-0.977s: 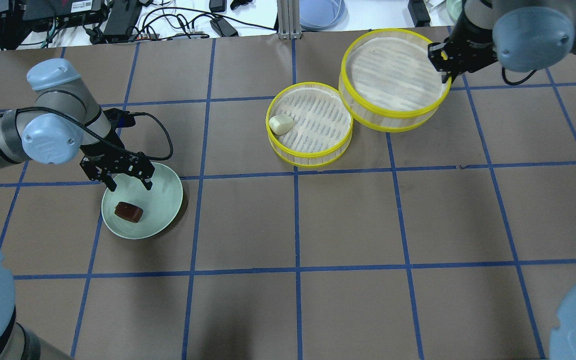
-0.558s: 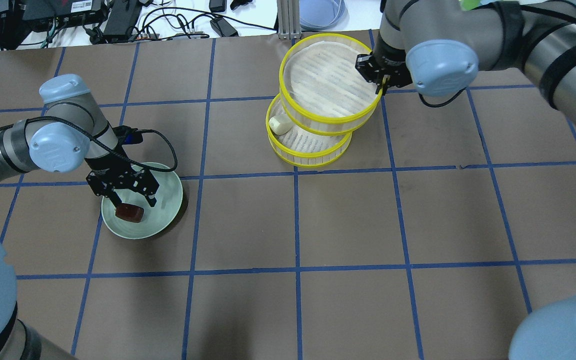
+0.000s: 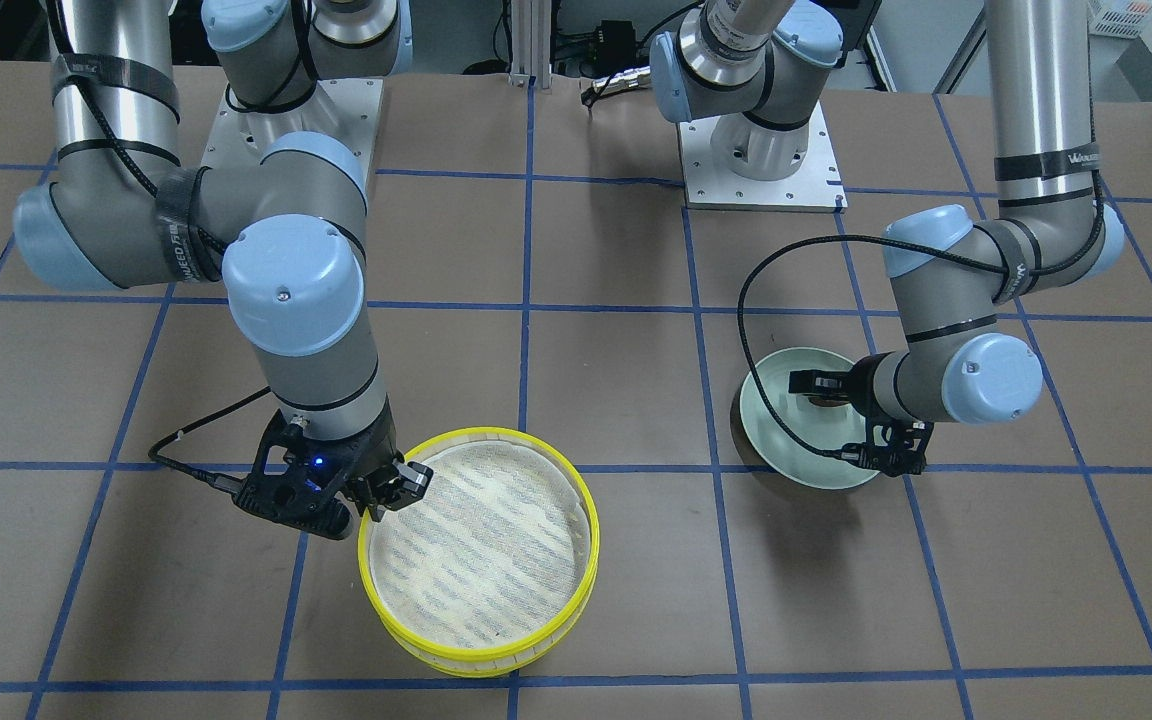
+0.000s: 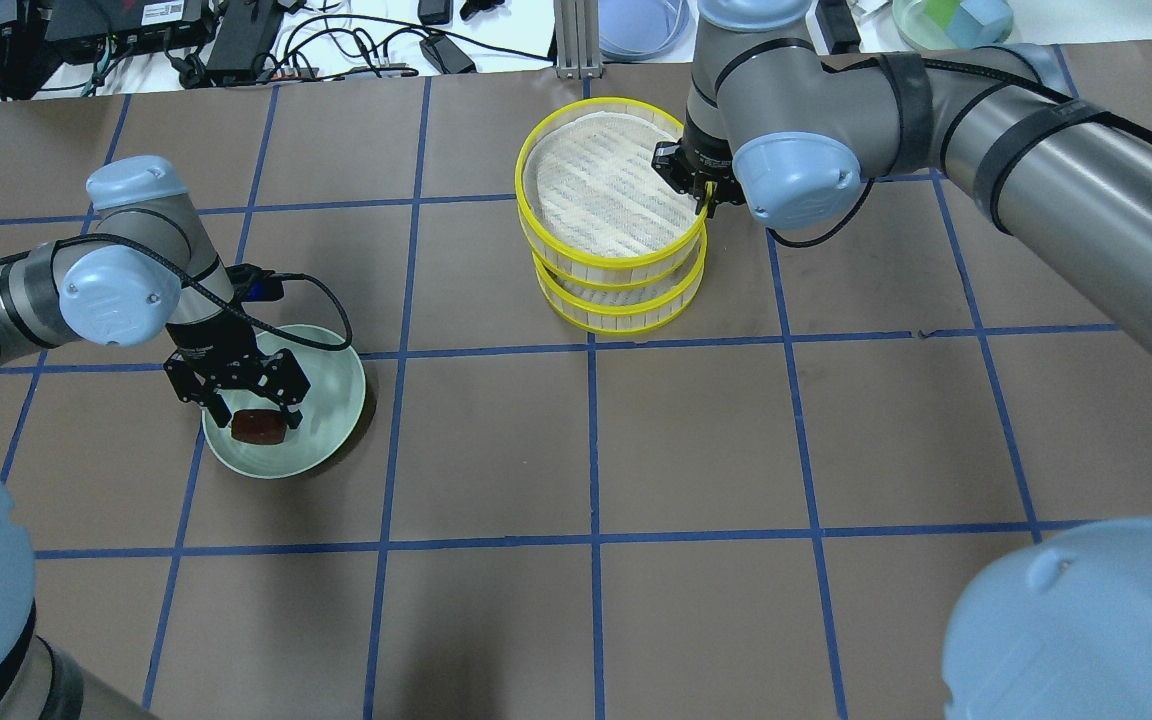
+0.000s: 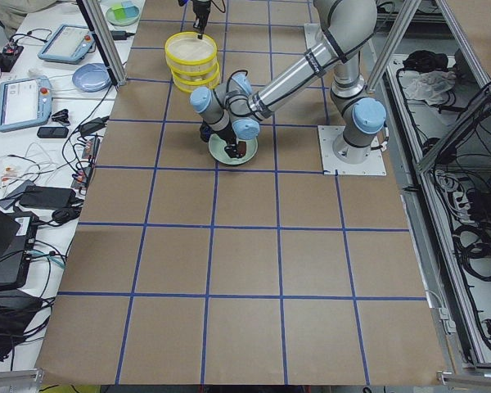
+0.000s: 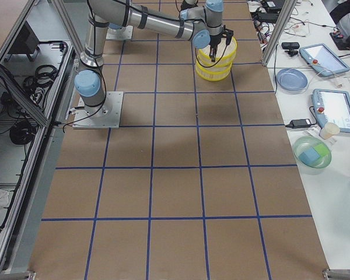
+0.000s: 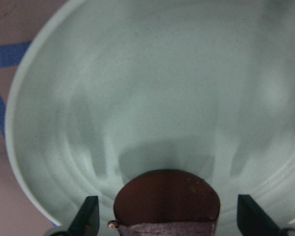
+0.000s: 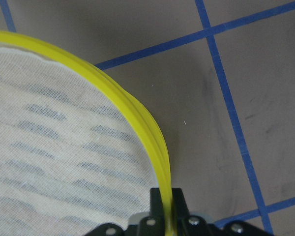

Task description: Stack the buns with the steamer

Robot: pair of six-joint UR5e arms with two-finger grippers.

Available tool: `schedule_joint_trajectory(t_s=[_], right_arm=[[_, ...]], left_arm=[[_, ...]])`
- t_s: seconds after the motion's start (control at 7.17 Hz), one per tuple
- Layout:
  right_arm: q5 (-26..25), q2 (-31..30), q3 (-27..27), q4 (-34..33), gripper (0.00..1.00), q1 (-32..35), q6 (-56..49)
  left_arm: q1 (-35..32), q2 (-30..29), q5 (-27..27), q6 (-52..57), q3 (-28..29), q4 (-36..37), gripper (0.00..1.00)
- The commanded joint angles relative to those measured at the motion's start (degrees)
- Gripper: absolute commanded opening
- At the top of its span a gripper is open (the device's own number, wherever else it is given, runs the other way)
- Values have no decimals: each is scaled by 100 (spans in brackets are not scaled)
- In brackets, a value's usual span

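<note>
My right gripper [image 4: 701, 195] is shut on the yellow rim of the upper steamer tier [image 4: 608, 190] and holds it over the lower tier [image 4: 626, 308], nearly in line with it. I cannot tell whether it rests on it. The grip on the rim [image 8: 137, 118] shows in the right wrist view. The cream-white bun is hidden under the upper tier. The dark reddish-brown bun [image 4: 258, 427] lies in the pale green plate [image 4: 331, 385]. My left gripper [image 4: 254, 415] is open, with its fingers on either side of this bun [image 7: 166, 199].
Beyond the table's far edge are cables, power bricks, a blue plate [image 4: 641, 25] and a green bowl [image 4: 951, 20]. An aluminium post [image 4: 576, 40] stands at the back middle, just behind the steamer. The brown mat carries blue grid tape.
My right gripper has carried the upper tier left, over the lower tier, so the cream-white bun is now covered. My left gripper has moved down to either side of the brown bun.
</note>
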Motion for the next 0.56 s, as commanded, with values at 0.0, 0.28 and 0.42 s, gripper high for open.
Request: schedule_joint_trajectory(t_s=[0.0,0.28,0.42], right_arm=[[-226,65,1,5,0,-3,-11],[-191,118,1,31,0,-3,103],[-182,118,1,40,0,-3,96]], left_arm=[[0,-30,8,1,113,69,36],[0,-39,-10,-17,175,70,0],[0,-39,-27,-78,227,96,0]])
